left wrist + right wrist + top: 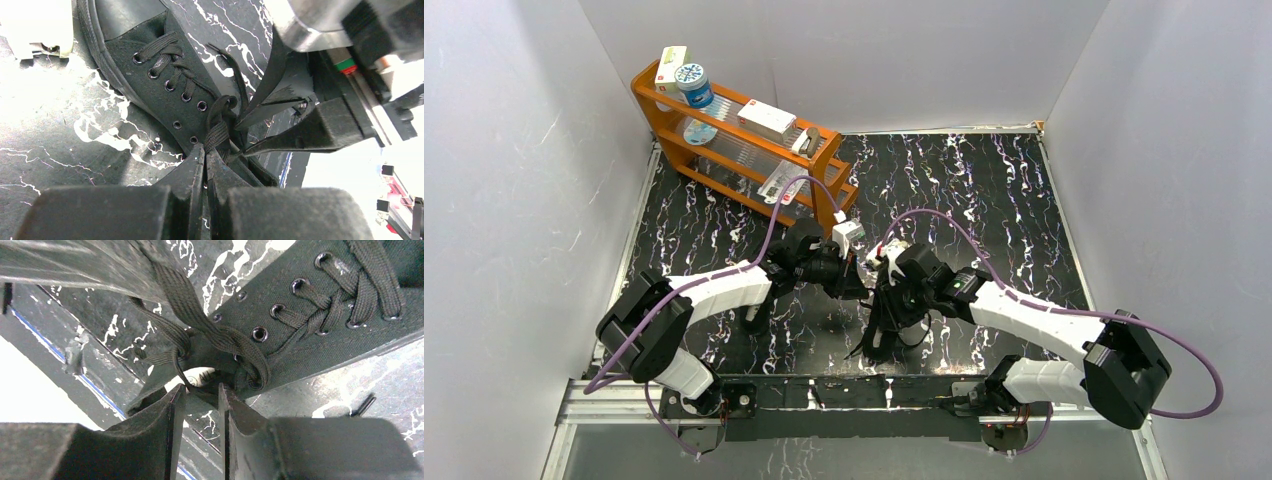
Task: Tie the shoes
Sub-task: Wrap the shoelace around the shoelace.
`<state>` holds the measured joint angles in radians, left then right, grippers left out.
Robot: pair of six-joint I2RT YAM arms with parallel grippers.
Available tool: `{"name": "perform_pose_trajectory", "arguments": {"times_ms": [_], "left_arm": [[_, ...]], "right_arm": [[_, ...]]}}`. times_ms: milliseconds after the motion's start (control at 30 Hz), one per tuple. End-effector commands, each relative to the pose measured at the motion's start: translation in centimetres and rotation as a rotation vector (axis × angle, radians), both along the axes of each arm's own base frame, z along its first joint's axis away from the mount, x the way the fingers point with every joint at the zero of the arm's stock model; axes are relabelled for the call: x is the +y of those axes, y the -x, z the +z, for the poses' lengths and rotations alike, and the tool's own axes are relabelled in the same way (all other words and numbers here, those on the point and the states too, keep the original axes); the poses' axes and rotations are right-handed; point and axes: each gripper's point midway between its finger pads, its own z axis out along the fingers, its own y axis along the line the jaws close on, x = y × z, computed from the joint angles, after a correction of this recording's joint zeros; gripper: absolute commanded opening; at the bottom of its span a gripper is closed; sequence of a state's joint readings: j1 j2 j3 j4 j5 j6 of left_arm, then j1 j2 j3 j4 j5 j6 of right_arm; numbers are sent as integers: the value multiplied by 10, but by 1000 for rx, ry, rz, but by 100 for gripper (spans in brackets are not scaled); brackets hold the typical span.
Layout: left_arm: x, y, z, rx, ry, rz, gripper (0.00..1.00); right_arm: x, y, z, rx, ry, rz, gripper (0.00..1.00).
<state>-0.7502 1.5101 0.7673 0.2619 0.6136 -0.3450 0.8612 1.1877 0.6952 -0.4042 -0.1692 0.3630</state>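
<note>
The jaws of the left gripper (206, 152) are pressed together, and a flat black lace (218, 131) is seen rising straight out of their tips. It is therefore judged to be pinched there, just off the top eyelets (202, 106) of the shoe (150, 75). The jaws of the right gripper (201, 395) stand a little apart, with a thin strand of the lacing crossing just ahead of the gap; nothing is clamped by them. The shoe lies on the dark marbled table (50, 165), between the two grippers near the middle of the table. The main risk is judged to be a missed catch. The strand at the right jaws is thin, slack and black against black, so it could slide past the tips as they are brought together. The tongue or the collar could also be nipped along with it. If the pinched lace were pulled too hard, the light shoe could be dragged or tipped, and the lacing could be drawn tight through the eyelets instead of a loop being formed. The two sets of fingers are crowded very close, so a collision is possible on any crossing move. A loose lace end (366, 404) lies on the table beside the shoe and could be snagged. Further out, an orange rack (826, 168) stands at the back left, its near end close behind the left gripper, and purple cables (944, 215) arch over the arms. A second shoe cannot be made out with certainty.
</note>
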Motion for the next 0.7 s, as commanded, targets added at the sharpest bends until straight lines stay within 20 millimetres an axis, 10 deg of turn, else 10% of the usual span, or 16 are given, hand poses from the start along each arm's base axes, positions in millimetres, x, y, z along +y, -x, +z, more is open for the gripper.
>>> {"name": "perform_pose_trajectory", "arguments": {"times_ms": [0, 233, 500, 667], "left_arm": [[-6, 1, 21, -34, 47, -30, 0], [-7, 1, 23, -38, 51, -35, 0], [-1, 5, 22, -47, 43, -37, 0], [1, 8, 18, -37, 45, -33, 0]], "right_arm": [[1, -6, -4, -53, -11, -14, 38], [7, -5, -5, -75, -12, -8, 41], [-16, 2, 12, 4, 49, -200, 0], [-24, 15, 14, 84, 13, -299, 0]]}}
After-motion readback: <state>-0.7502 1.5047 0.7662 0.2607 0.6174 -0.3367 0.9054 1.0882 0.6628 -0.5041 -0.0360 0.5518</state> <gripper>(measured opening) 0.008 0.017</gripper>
